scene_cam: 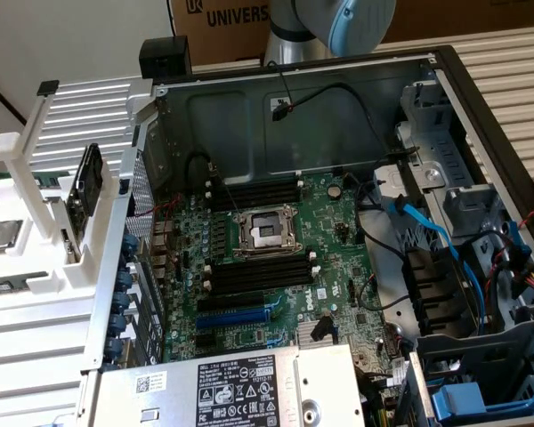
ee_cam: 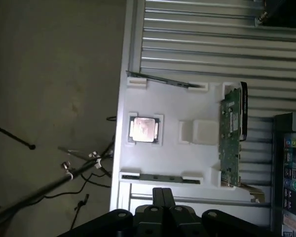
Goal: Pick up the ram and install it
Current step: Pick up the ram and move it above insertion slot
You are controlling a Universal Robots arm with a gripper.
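Two ram sticks sit in one white plastic tray (ee_cam: 187, 158) on the ribbed metal bench (ee_cam: 212, 29). The near ram stick (ee_cam: 160, 177), a thin green strip held between two white clips, lies along the tray edge closest to the gripper (ee_cam: 163, 191); the far ram stick (ee_cam: 163, 80), darker and slightly tilted, lies along the opposite edge between two more clips. Between them one square silvery processor chip (ee_cam: 144, 129) rests in a framed pocket; one green expansion card (ee_cam: 230, 133) stands on edge at the tray's end toward the computer case (scene_cam: 249, 116). The gripper hovers above the tray, clenched, its two dark fingers pressed together on nothing. Inside the grey steel case, one green motherboard (scene_cam: 338, 240) carries two banks of long black slots (scene_cam: 258, 271) flanking one metal socket (scene_cam: 265, 233), plus one blue slot (scene_cam: 231, 317).
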